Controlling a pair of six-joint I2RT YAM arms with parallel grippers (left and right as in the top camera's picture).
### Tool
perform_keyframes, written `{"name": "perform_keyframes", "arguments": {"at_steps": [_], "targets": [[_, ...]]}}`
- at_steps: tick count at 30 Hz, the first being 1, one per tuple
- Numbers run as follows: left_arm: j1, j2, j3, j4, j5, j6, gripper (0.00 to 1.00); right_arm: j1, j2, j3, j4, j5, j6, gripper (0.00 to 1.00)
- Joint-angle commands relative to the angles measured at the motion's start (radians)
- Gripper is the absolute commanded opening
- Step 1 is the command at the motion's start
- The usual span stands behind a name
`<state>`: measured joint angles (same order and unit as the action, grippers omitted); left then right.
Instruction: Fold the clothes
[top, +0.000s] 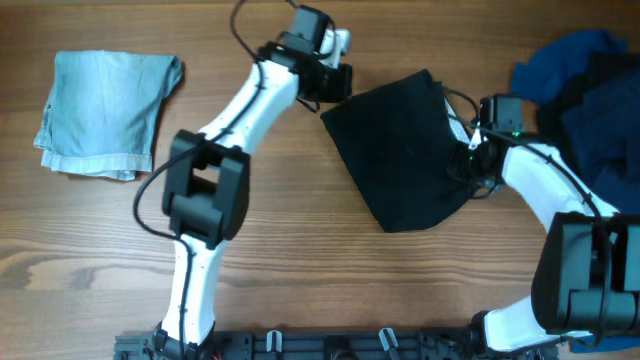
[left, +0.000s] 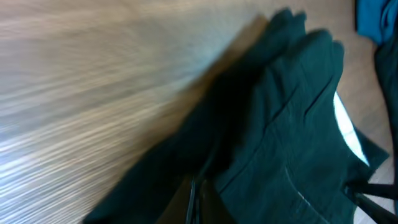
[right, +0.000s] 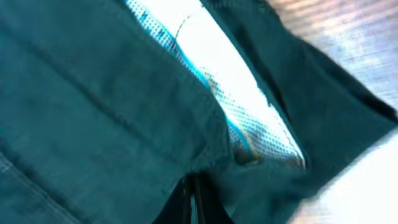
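Note:
The black shorts (top: 400, 150) lie flat in the middle of the table, folded to a rough wedge. My left gripper (top: 335, 88) is at their upper left corner; in the left wrist view the jaws (left: 193, 183) are pressed together with the black cloth (left: 273, 124) lying below the tips. At the shorts' right edge my right gripper (top: 470, 162) is shut too, and in the right wrist view (right: 190, 180) it pinches a fold of the shorts (right: 93, 106) just below a white patterned lining (right: 249, 112).
A folded pale blue denim piece (top: 105, 112) lies at the far left. A heap of royal-blue and navy garments (top: 585, 90) fills the right back corner, close behind my right arm. Bare wooden tabletop (top: 350, 290) runs along the front.

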<state>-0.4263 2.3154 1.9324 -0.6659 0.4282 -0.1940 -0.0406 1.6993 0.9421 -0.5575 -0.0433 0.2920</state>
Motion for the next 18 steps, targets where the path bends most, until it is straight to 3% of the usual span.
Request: {"name": "perform_keyframes", "arguments": {"at_steps": [1, 7, 15, 18], "targets": [[-0.027, 0.041, 0.011, 0.011, -0.015, 0.038, 0.04, -0.003, 0.014, -0.090, 0.089, 0.063, 0.056, 0.04], [-0.022, 0.051, 0.011, -0.007, -0.190, 0.038, 0.06, -0.003, 0.014, -0.134, 0.157, 0.063, 0.085, 0.04], [0.031, -0.040, 0.042, 0.005, -0.190, 0.038, 0.05, -0.003, -0.113, 0.022, 0.018, -0.039, -0.005, 0.04], [0.032, -0.072, 0.046, 0.004, -0.137, 0.107, 0.08, -0.003, -0.197, 0.065, -0.013, -0.039, -0.003, 0.05]]}}
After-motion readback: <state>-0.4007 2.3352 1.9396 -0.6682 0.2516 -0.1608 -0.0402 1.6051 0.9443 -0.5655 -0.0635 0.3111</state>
